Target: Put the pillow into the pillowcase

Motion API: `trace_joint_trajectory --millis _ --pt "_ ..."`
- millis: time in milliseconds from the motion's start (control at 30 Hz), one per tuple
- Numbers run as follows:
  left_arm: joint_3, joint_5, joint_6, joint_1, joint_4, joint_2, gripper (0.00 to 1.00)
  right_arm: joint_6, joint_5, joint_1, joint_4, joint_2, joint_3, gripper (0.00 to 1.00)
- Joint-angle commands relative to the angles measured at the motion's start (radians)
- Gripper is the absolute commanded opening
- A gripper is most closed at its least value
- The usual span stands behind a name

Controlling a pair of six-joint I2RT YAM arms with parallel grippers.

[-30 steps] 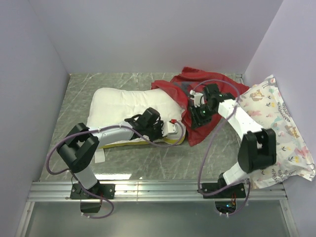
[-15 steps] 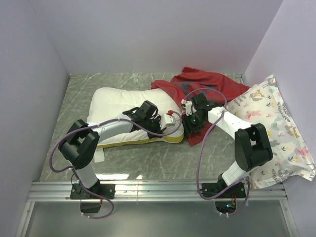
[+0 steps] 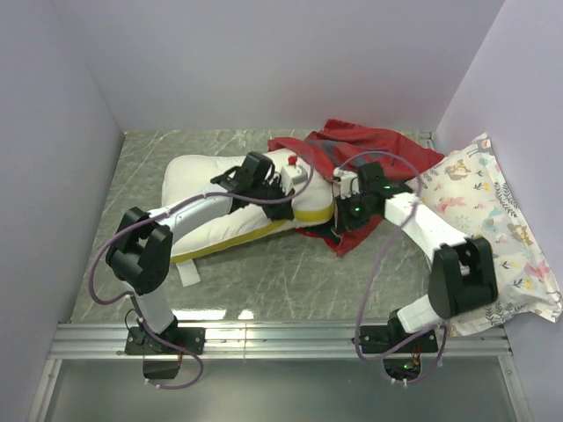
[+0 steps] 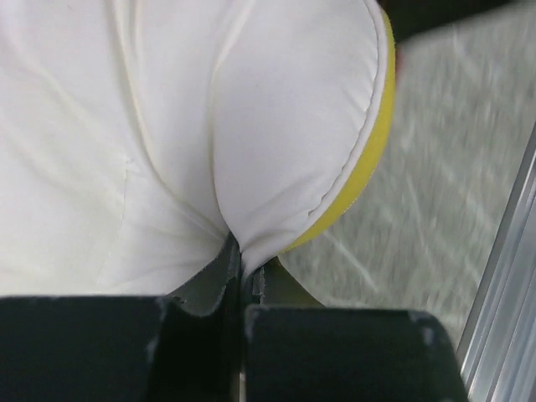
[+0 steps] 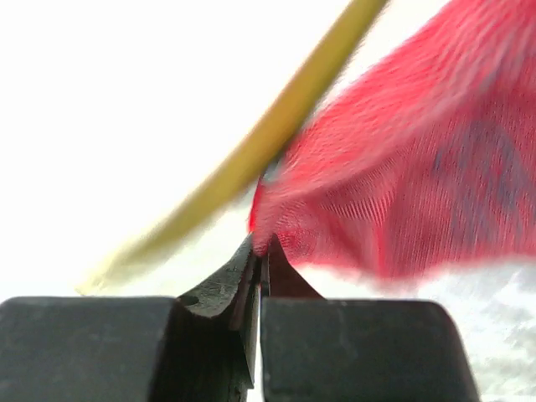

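The white pillow [image 3: 207, 189] with a yellow strip lies across the table's middle, its right end lifted toward the red pillowcase [image 3: 378, 149] at the back right. My left gripper [image 3: 295, 176] is shut on a pinch of the pillow's white cover [image 4: 251, 151] near its yellow edge [image 4: 368, 159]. My right gripper [image 3: 339, 214] is shut on the pillowcase's red edge [image 5: 394, 193] just by the pillow's right end; the yellow strip [image 5: 276, 126] runs past it.
A white floral animal-print pillow [image 3: 493, 233] lies along the right wall beside my right arm. Walls close in the left, back and right. A metal rail [image 3: 281, 338] runs along the near edge.
My left gripper has carried the pillow's right end up and back toward the pillowcase opening. My right gripper has stayed low at the case's near edge, shifting slightly.
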Motion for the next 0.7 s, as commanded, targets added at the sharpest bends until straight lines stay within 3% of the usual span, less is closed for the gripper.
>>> trace_joint_trajectory --millis 0,67,267,433,533,667 --pt "0.139 -0.042 -0.196 0.016 0.152 -0.05 0.0 -0.101 -0.291 -0.081 -0.152 -0.206 0.044 0.0" --pt "0.21 -0.067 -0.258 -0.013 0.145 -0.027 0.0 -0.115 -0.351 -0.093 -0.224 -0.273 0.095 0.0" --pt "0.219 -0.134 -0.18 -0.122 0.165 0.099 0.0 -0.06 -0.475 -0.092 -0.245 -0.292 0.168 0.0" --pt "0.191 -0.145 -0.195 -0.159 0.24 0.229 0.0 0.0 -0.492 -0.093 -0.184 -0.306 0.154 0.0" --pt "0.222 -0.168 -0.175 -0.154 0.174 0.309 0.0 0.0 -0.419 -0.098 -0.189 -0.326 0.172 0.0" --pt "0.025 -0.157 -0.132 -0.111 0.2 0.265 0.0 -0.018 -0.402 -0.132 -0.202 -0.357 0.182 0.0"
